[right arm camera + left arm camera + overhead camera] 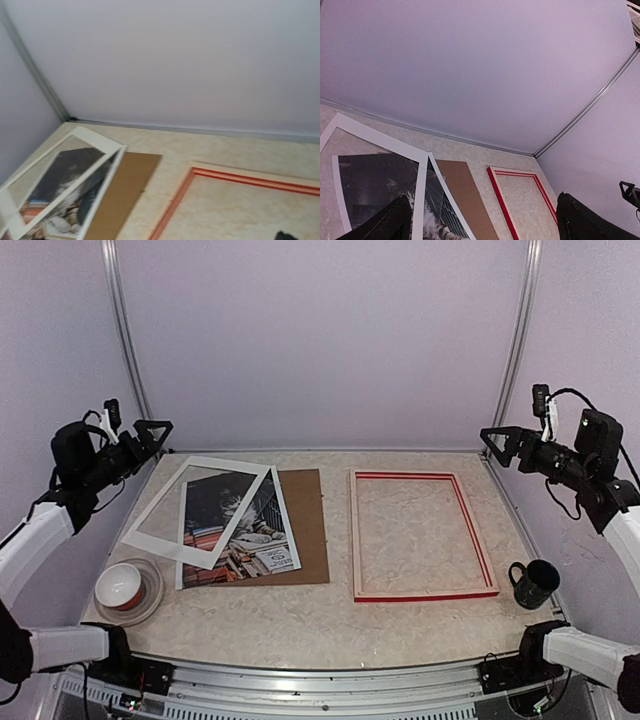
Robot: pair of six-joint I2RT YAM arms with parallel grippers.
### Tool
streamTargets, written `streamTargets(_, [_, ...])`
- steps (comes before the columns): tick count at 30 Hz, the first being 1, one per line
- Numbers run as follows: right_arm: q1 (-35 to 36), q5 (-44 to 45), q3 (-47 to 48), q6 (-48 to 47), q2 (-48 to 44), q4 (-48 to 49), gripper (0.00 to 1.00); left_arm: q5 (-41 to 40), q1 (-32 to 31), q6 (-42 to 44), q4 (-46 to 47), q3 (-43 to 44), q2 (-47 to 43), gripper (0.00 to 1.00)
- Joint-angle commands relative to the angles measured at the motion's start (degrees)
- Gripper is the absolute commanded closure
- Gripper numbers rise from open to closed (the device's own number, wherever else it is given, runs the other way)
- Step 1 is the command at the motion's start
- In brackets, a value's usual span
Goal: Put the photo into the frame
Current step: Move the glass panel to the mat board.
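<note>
The left end effector [152, 432] and right end effector [497, 440] hang open and empty, and the frame [425, 595] lies flat so the photo [250, 540] can drop in.

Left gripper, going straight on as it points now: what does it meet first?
Way looks free: the left gripper points high over the marbled beige table, probably reaching the pale lilac wall first; depth unclear.

From where I stand, no word, number, label or brand can be read anywhere; the only hint of lettering is on the photo [262, 558] lying on the left, and that is too small and blurred to make out.
</note>
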Motion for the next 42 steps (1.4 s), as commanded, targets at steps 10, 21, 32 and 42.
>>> streamTargets(10, [0.3, 14.4, 0.4, 0.6, -7.0, -4.0, 0.00, -5.2, 4.3, -10.1, -1.5, -1.0, -0.1, 0.00])
streamTargets(21, [0.4, 15.3, 1.4, 2.2, 0.6, -8.9, 0.00, -16.2, -12.4, 3.8, -12.0, 9.7, 8.3, 0.00])
streamTargets(32, [0.4, 13.8, 0.2, 2.4, 4.5, -10.6, 0.00, -42.9, -26.4, 13.7, -32.4, 24.4, 21.5, 0.00])
streamTargets(42, [0.4, 15.4, -1.0, 3.2, 5.8, -11.5, 0.00, -50.9, -32.8, 12.4, -34.3, 26.8, 32.0, 0.00])
